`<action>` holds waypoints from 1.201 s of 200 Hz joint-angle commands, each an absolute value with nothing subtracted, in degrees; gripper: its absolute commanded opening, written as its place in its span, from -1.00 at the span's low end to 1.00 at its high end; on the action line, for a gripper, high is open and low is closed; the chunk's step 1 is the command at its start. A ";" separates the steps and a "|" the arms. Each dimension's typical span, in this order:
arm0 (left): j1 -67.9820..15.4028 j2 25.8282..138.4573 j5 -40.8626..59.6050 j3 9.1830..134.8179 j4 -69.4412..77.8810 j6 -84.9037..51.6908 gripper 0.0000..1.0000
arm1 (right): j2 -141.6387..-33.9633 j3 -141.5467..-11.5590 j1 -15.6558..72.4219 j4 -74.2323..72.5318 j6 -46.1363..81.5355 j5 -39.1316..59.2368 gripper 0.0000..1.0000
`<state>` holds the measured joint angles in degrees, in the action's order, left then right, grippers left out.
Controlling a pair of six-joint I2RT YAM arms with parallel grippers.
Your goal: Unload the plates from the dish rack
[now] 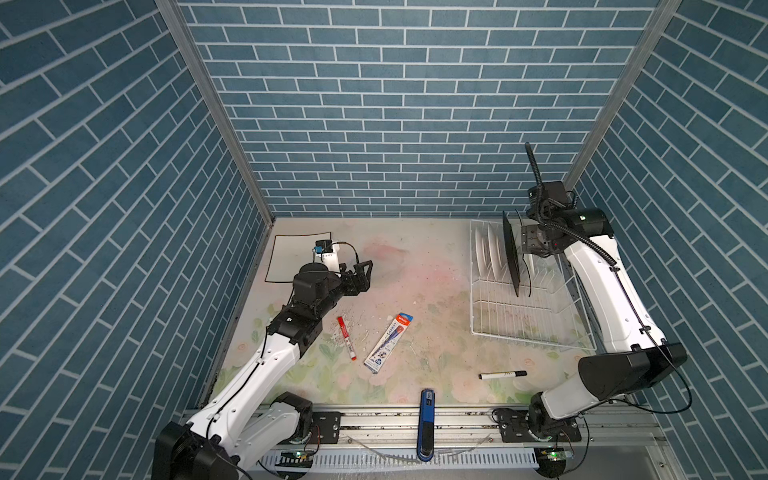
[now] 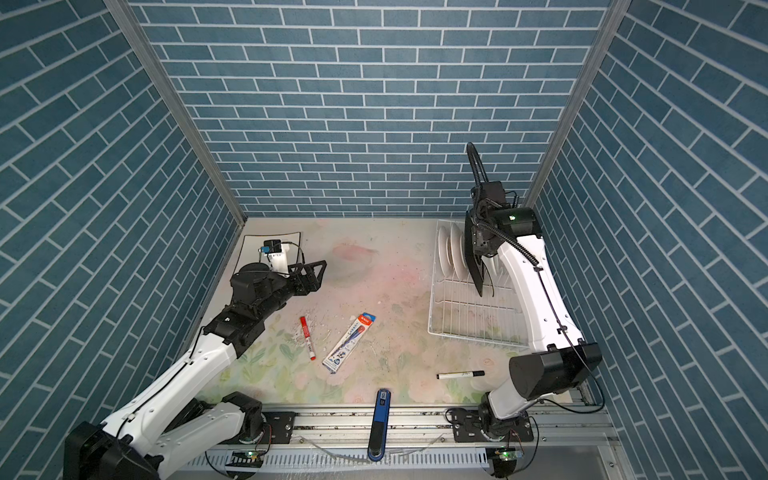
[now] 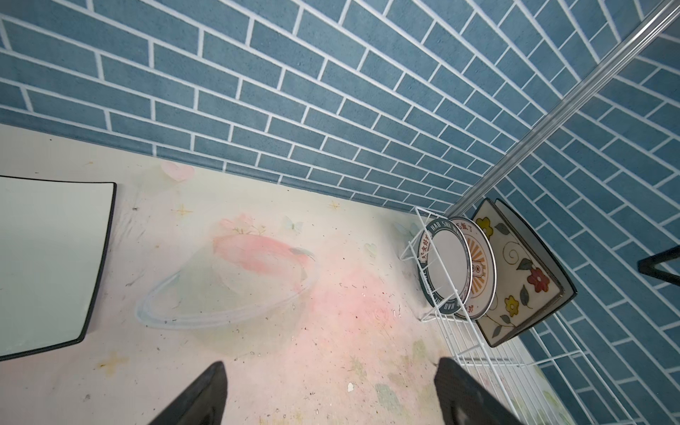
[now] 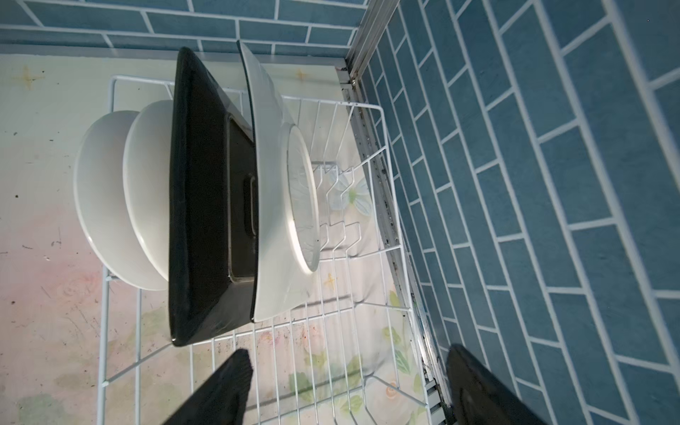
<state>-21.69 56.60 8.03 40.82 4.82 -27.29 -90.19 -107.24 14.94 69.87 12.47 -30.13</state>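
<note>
Now, in both top views, plates [image 1: 492, 253] stand upright in the dish rack [image 1: 519, 316], far right; my right gripper [image 1: 525, 243] sits beside them. Left wrist: my left gripper [image 3: 331, 368] gapes, empty. Right wrist: fingers [image 4: 224, 382] spread, grasping nothing, before a black-backed plate [image 4: 206, 202].

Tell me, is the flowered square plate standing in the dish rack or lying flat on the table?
Standing on edge in the dish rack: the flowered square plate is upright beside two round plates.
</note>
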 commanded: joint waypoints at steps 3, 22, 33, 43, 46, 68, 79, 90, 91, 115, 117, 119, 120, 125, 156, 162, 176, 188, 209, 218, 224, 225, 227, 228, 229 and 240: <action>-22.48 56.90 7.73 38.70 6.56 -27.59 0.80 | -91.93 -110.93 14.59 70.41 10.63 -25.08 0.59; -22.63 57.45 7.78 38.42 7.03 -28.10 0.80 | -93.93 -111.91 14.50 70.31 10.25 -23.56 0.47; -22.75 57.81 7.91 38.24 7.59 -28.10 0.81 | -95.09 -112.36 14.42 70.31 9.79 -24.43 0.41; -22.85 58.12 7.95 38.17 8.03 -27.97 0.81 | -96.00 -112.54 14.11 70.23 9.50 -25.08 0.35; -22.80 58.16 8.05 38.22 8.08 -27.88 0.81 | -96.20 -112.47 14.00 70.07 9.49 -25.13 0.33; -22.92 58.45 8.08 38.41 8.16 -27.85 0.81 | -97.83 -112.37 13.01 68.58 9.49 -24.02 0.23; -22.94 58.36 8.34 38.16 8.79 -28.27 0.82 | -98.83 -112.69 12.66 67.91 9.33 -24.42 0.17; -22.89 58.30 9.03 37.26 10.42 -28.93 0.83 | -99.99 -113.51 12.57 67.95 9.20 -25.92 0.13; -22.92 58.33 9.08 37.17 10.53 -29.01 0.83 | -100.14 -113.58 12.57 67.95 9.22 -25.97 0.13; -22.93 58.56 9.74 37.40 10.06 -29.36 0.83 | -101.57 -113.90 12.15 66.63 9.32 -23.78 0.12; -22.94 58.50 9.69 37.50 9.81 -29.36 0.83 | -101.66 -113.97 12.13 66.58 9.32 -23.68 0.11; -22.94 58.48 9.67 37.61 9.59 -29.36 0.83 | -101.79 -114.01 12.13 66.50 9.32 -23.65 0.11; -22.94 58.51 9.67 37.61 9.54 -29.36 0.83 | -101.87 -114.05 12.13 66.47 9.32 -23.65 0.11; -22.93 58.53 9.70 37.70 9.41 -29.36 0.83 | -102.18 -114.28 12.04 66.37 9.23 -23.79 0.11; -22.94 58.68 10.37 37.18 10.50 -30.60 0.84 | -104.55 -116.09 11.69 66.27 8.88 -24.52 0.17; -22.86 58.77 10.53 37.18 10.67 -30.82 0.84 | -104.96 -116.36 11.59 66.15 8.88 -24.60 0.19; -22.93 59.30 10.79 37.32 10.96 -31.24 0.84 | -105.93 -116.87 11.51 65.71 9.09 -25.02 0.19; -22.89 59.47 10.94 37.35 10.99 -31.51 0.84 | -106.54 -116.94 11.51 65.01 9.14 -25.09 0.20; -22.93 59.72 11.08 37.84 10.82 -31.51 0.83 | -107.81 -117.37 11.51 63.96 9.32 -25.82 0.21; -22.93 59.76 11.09 37.92 10.64 -31.39 0.83 | -108.32 -117.52 11.51 63.60 9.32 -26.71 0.20; -22.94 59.64 11.03 37.90 10.50 -31.33 0.83 | -108.65 -117.59 11.51 63.38 9.32 -27.17 0.20; -22.94 59.61 11.05 37.89 10.48 -31.31 0.83 | -108.68 -117.60 11.47 63.29 9.32 -27.25 0.20; -22.90 59.60 11.00 37.93 10.46 -31.25 0.83 | -108.73 -117.66 11.50 63.22 9.32 -27.31 0.19; -22.92 59.59 10.99 37.90 10.46 -31.23 0.83 | -108.73 -117.63 11.51 63.20 9.32 -27.32 0.19; -22.88 59.64 10.95 37.89 10.46 -31.21 0.83 | -108.81 -117.61 11.51 63.20 9.32 -27.37 0.19; -22.94 59.62 10.90 38.06 10.44 -31.29 0.82 | -109.31 -117.70 11.51 62.61 9.38 -27.51 0.16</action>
<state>-22.55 59.64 10.41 37.89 9.78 -31.29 -107.87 -114.91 11.77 64.03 10.07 -25.41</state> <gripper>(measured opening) 0.914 0.595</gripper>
